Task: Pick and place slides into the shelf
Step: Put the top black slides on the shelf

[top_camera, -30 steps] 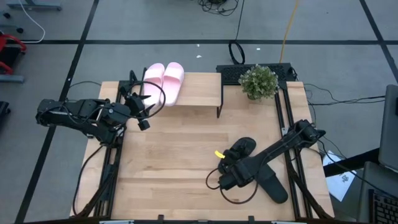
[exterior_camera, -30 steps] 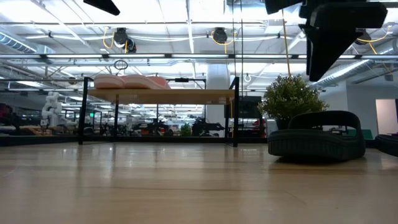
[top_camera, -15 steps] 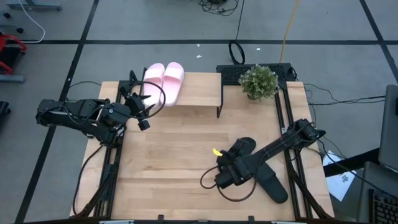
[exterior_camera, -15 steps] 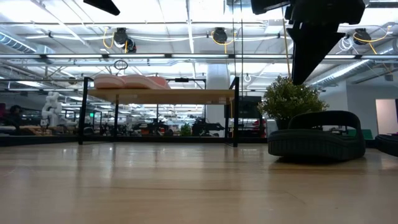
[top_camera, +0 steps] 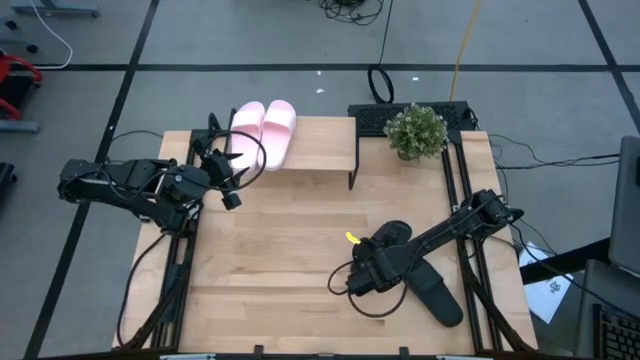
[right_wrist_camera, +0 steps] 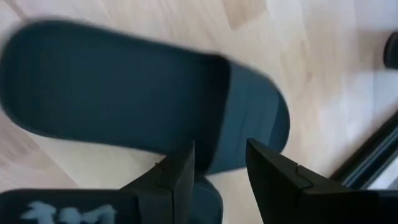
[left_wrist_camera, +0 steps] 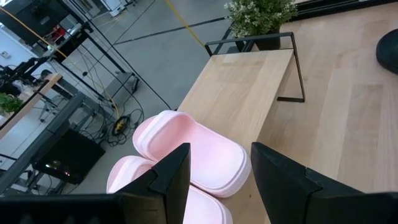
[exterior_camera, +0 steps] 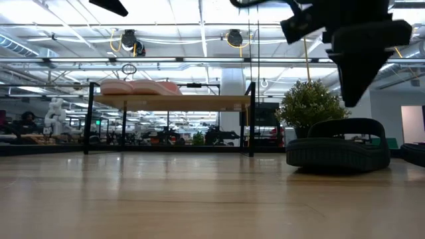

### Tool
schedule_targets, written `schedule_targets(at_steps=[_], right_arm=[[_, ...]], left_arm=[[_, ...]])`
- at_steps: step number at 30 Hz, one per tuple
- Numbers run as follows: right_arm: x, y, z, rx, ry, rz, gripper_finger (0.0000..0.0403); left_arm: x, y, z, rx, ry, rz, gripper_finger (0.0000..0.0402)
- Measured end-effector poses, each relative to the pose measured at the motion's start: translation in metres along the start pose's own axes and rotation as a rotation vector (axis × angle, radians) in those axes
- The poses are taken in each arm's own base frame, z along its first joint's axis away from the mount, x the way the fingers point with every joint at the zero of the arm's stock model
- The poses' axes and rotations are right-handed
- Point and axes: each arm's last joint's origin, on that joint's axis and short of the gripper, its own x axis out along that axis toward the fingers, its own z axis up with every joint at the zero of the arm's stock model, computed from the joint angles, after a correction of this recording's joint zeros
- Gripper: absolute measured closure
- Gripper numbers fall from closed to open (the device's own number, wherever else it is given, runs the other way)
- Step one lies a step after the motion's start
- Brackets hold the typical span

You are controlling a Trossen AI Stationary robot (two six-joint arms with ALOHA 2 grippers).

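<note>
**Right tool poised over a black slide; pink pair on the shelf**

The right arm's tool [top_camera: 362, 277] hung above the near right part of the light wood counter [top_camera: 280, 260], directly over one of the two matte black open-toe slides [right_wrist_camera: 124, 93]. In the right wrist view its two dark fingers [right_wrist_camera: 180, 168] stood apart with a gap between them, nothing between them, and the black slide's strap and footbed filled the space beyond them. From above, that slide [top_camera: 437, 297] lay flat on the counter, reaching toward the near right corner, while the second black slide [top_camera: 392, 236] lay just beside the arm on its far side. In the low view a black slide [exterior_camera: 339, 147] sat flat on the counter, with the right tool's dark body [exterior_camera: 362, 50] above it and clear of it.

The two pale pink wide-strap slides [top_camera: 262, 130] lay side by side, touching, on the left end of the low shelf's light wood top board [top_camera: 320, 145]; the rest of that board was bare. The shelf [exterior_camera: 171, 103] stood on thin black metal legs at the far edge of the counter.

The left arm's tool [top_camera: 228, 172] waited at the counter's left side, just beside the shelf's left end, its fingers [left_wrist_camera: 171, 171] parted and empty, pointing toward the pink slides [left_wrist_camera: 186, 155]. A small potted green plant [top_camera: 416, 130] stood at the counter's far right, beside the shelf's right end.
</note>
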Motion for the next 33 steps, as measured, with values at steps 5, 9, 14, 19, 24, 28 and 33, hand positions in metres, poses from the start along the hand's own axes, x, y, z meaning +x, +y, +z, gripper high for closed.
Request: schedule_targets(at_steps=[5, 9, 14, 19, 24, 28, 33], right_arm=[[0.005, 0.000, -0.003, -0.005, 0.026, -0.011, 0.0269], [0.006, 0.000, -0.002, -0.005, 0.027, -0.012, 0.0269], [0.006, 0.003, 0.000, 0.003, 0.001, 0.027, 0.0269], [0.006, 0.005, 0.003, 0.004, -0.010, 0.047, 0.0269], [0.008, -0.001, 0.006, 0.011, -0.008, 0.013, 0.0269], [0.009, -0.003, 0.009, 0.017, -0.008, 0.009, 0.0269], [0.013, -0.003, 0.007, 0.015, 0.003, -0.003, 0.0269]], left_arm=[[0.000, 0.000, 0.000, 0.000, 0.000, 0.000, 0.0227], [0.000, 0.000, 0.000, 0.000, 0.000, 0.000, 0.0227], [0.000, 0.000, 0.000, 0.000, 0.000, 0.000, 0.0227], [0.000, 0.000, 0.000, 0.000, -0.001, 0.000, 0.0227], [0.000, 0.000, 0.000, 0.000, 0.000, 0.000, 0.0227], [0.000, 0.000, 0.000, 0.000, 0.000, 0.000, 0.0227], [0.000, 0.000, 0.000, 0.000, 0.000, -0.001, 0.0227]])
